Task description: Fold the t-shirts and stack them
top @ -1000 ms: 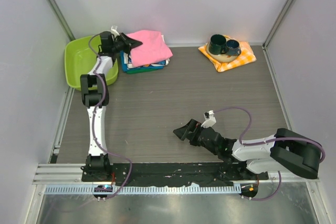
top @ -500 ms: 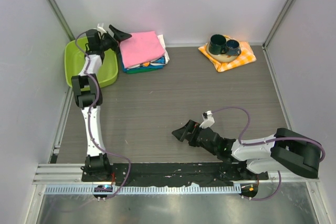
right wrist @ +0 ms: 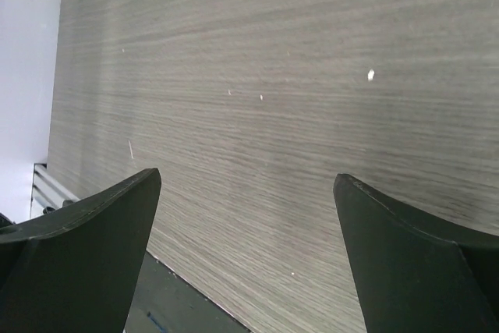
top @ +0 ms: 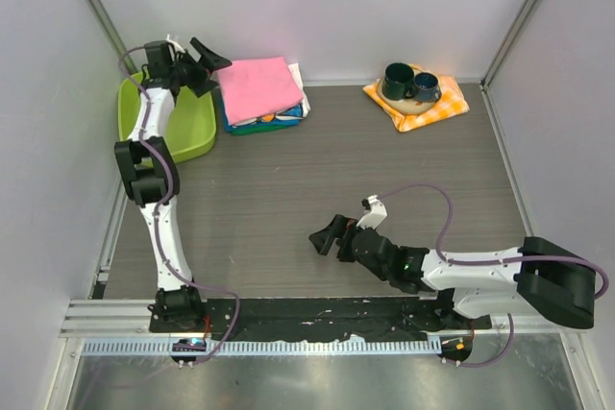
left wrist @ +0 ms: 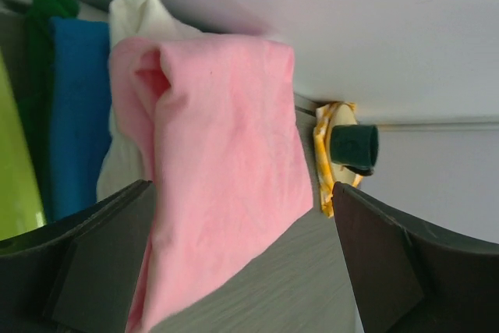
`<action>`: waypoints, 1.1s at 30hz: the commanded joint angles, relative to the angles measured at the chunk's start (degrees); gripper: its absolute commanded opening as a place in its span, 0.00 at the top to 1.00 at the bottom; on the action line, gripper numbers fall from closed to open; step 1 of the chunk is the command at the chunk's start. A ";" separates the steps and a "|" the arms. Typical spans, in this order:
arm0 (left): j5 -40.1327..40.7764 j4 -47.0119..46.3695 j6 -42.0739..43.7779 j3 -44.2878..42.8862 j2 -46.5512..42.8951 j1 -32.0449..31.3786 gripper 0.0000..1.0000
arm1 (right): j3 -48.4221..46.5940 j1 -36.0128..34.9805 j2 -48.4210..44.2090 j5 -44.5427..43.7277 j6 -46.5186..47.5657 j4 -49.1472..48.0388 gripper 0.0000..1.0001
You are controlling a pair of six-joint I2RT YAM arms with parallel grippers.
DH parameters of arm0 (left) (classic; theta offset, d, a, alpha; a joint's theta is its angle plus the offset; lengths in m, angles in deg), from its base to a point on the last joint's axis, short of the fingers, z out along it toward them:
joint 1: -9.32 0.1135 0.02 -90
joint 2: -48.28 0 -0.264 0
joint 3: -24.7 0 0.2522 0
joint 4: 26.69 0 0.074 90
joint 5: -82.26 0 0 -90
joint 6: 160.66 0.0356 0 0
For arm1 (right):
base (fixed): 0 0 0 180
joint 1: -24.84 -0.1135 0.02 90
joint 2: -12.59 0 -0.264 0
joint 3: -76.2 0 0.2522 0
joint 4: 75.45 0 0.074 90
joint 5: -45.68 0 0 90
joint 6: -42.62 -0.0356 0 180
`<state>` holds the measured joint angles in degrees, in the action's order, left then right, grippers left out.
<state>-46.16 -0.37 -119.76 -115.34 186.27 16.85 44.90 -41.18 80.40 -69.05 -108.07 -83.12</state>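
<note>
Stack of folded t-shirts [top: 261, 103], upper left-centre of the overhead view, lying on the grey wood-grain table [top: 336, 170] close to the back wall. The bright pink t-shirt [top: 256, 86] forms the top layer. A white shirt [top: 301, 76] shows at its upper right edge, and blue and green folded shirts [top: 259, 125] protrude along its lower edge.

At the stack's left edge, above the lime-green basin [top: 183, 132], the left gripper [top: 211, 72] has its jaws spread to full width and grips nothing. In its wrist view the pink t-shirt fills the gap between the two dark fingers [left wrist: 86, 271], with the white, blue and green layers to the left of it. Whether either fingertip touches the cloth cannot be told.

In the lower centre of the overhead view the right gripper [top: 325, 234] sits low over bare table, well apart from the stack. Its jaws are likewise fully spread and empty, and its wrist view shows only wood grain between the fingers.

In the upper right, two dark mugs [top: 399, 82] stand side by side on an orange-and-white checked cloth [top: 428, 110], well apart from the t-shirts.
</note>
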 commanded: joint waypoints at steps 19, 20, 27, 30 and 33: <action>53.78 5.02 4.08 66.23 -68.26 -16.04 0.00 | -31.92 -2.18 4.51 -42.75 3.74 59.43 0.00; 53.79 5.28 4.45 69.29 -74.04 -18.58 0.00 | -36.47 -2.18 7.13 -44.33 1.73 62.45 0.00; 52.56 14.75 8.31 76.01 -90.08 -27.82 0.00 | -50.48 -2.18 19.11 -51.20 -10.66 84.26 0.01; 54.49 17.94 8.58 76.61 -92.98 -32.74 0.00 | -52.51 -2.18 20.87 -52.43 -12.53 88.05 0.00; 59.74 18.38 7.62 78.20 -94.49 -39.68 0.00 | -54.00 -2.10 20.35 -54.01 -12.35 89.19 0.00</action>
<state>6.96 13.48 -113.31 -38.97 93.32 -16.88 -5.41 -42.97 101.93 -115.63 -115.50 -1.47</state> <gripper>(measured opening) 0.996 0.996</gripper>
